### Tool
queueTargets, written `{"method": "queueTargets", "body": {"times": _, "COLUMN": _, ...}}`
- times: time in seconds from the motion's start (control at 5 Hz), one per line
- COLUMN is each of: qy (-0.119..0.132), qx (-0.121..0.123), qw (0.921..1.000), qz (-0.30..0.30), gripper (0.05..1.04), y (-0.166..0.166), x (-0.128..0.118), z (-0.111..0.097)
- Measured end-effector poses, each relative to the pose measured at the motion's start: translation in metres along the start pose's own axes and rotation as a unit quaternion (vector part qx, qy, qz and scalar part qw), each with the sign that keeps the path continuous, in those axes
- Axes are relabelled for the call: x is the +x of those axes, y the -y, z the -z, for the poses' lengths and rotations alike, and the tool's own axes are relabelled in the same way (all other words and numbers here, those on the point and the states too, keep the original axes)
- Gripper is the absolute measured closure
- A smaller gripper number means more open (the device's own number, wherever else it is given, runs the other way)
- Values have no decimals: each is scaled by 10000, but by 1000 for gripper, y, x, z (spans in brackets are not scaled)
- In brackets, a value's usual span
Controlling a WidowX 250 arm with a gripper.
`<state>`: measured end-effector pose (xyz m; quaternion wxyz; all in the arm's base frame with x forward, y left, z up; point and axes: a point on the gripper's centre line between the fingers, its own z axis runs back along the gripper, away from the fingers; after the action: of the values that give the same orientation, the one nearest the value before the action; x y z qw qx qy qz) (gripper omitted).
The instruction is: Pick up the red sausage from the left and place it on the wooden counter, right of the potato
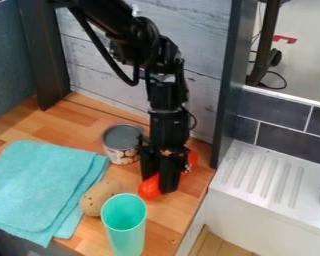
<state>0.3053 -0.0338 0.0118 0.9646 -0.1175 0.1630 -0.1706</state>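
The black gripper [158, 183] hangs low over the wooden counter [161, 224], right at 1 red-orange thing [149, 189] that lies slantwise, its 2 ends showing on either side. Whether the gripper is clenched on it or merely set around it, the view cannot tell. The thing looks smooth, rounded and stiff, probably light plastic (a toy, by the look of it), so it should bear a firm squeeze but may roll or slip; the surest hold would be across its middle, square to its length.

Farther out, 1 grey-topped can [121, 150] stands near the gripper, behind and to the image's left. In front are 1 brown speckled potato-like thing [99, 197] and, just beside it, 1 upright turquoise cup [126, 239]. A folded turquoise cloth [39, 185] lies at the left, and 1 white ribbed drainboard [259, 175] sits beyond the counter's right edge.
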Motion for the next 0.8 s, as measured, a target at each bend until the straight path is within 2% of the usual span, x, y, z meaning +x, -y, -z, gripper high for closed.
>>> {"method": "queueTargets", "body": {"times": 0.2, "qy": -83, "qx": -37, "qw": 9997, "qz": -208, "gripper": 448, "y": 1, "x": -3, "z": 0}}
{"method": "queueTargets", "body": {"times": 0.4, "qy": -80, "qx": -44, "qw": 9995, "qz": -316, "gripper": 155, "y": 1, "x": -3, "z": 0}}
{"method": "queueTargets", "body": {"times": 0.6, "qy": 270, "qx": 0, "qw": 9990, "qz": -347, "gripper": 78, "y": 7, "x": -3, "z": -18}}
{"method": "queueTargets", "body": {"times": 0.8, "qy": 601, "qx": 88, "qw": 9973, "qz": -413, "gripper": 83, "y": 9, "x": -18, "z": -44}}
